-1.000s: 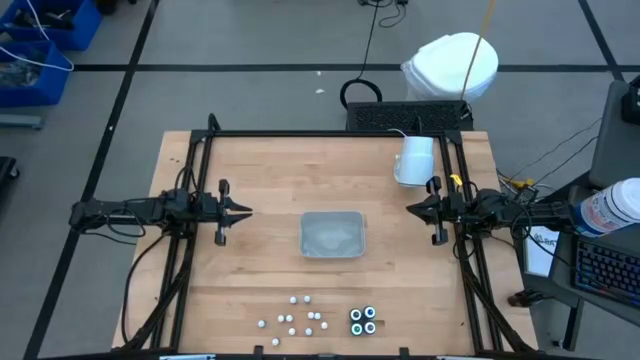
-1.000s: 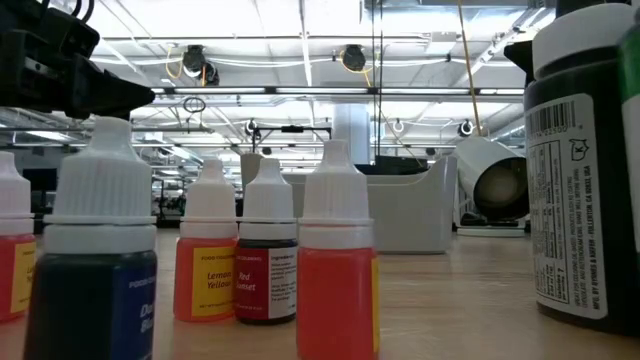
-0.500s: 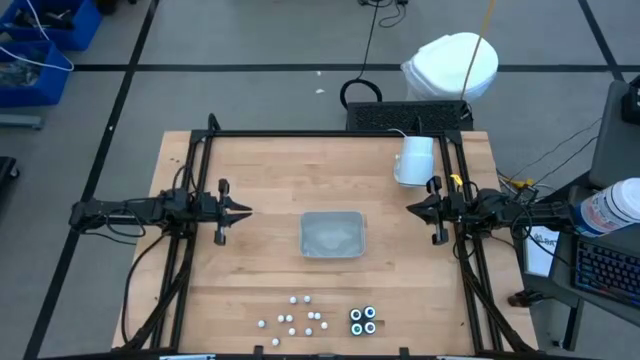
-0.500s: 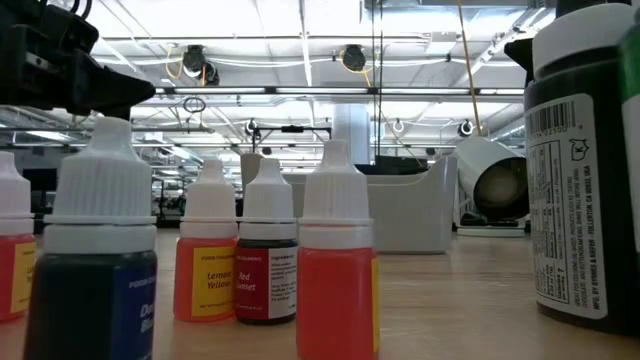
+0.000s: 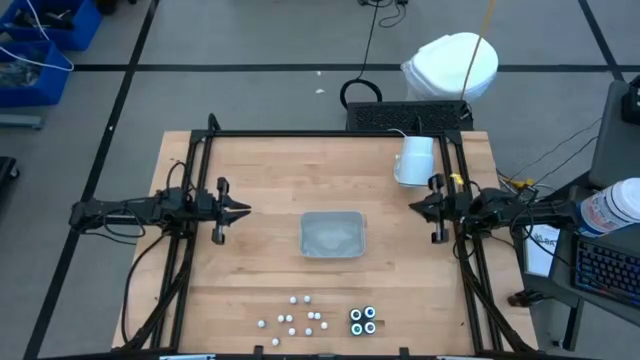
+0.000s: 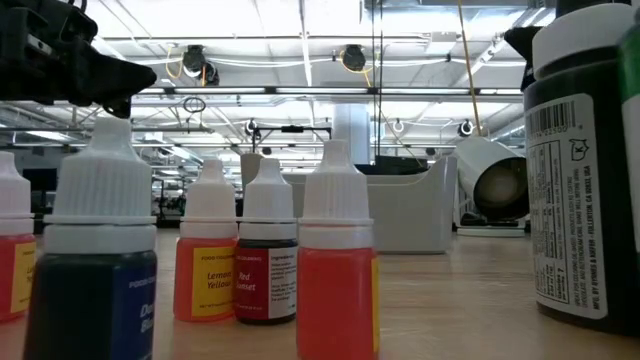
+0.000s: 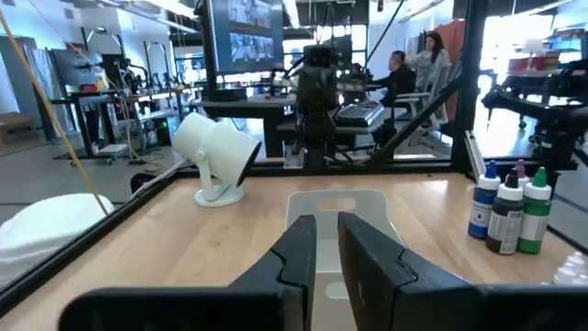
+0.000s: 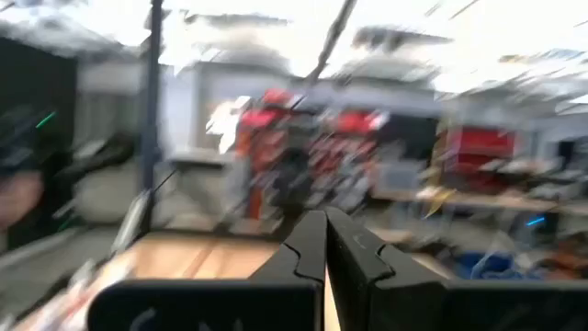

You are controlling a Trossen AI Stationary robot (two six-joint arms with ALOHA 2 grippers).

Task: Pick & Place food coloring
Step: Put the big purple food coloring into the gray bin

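- The left gripper (image 5: 243,211) hangs over the left side of the pale wooden tabletop (image 5: 260,170), arm stretched level, pointing at the grey rectangular plastic tray (image 5: 333,233) in the middle. Its dark fingers (image 7: 296,250) stand slightly apart with a narrow gap, holding nothing.
- The right gripper (image 5: 414,208) mirrors it over the right side, just beside the large white lamp-like cylinder, which stands on a round base. Its fingers (image 8: 306,243) are pressed together, empty.
- The food coloring sits near the front edge, well apart from both grippers: tiny white-capped dropper bottles (image 5: 298,318) in a loose cluster, and four larger squeeze bottles with pointed caps packed in a square just beside them.
- From above only caps show; body colours cannot be told there.
- The low view shows ribbed conical caps and red, yellow and dark blue bodies (image 6: 336,262); the nearest bottles and a dark barcoded squeeze bottle are cut off by the frame.
- The right wrist view is blurred; little beyond the fingers can be made out.
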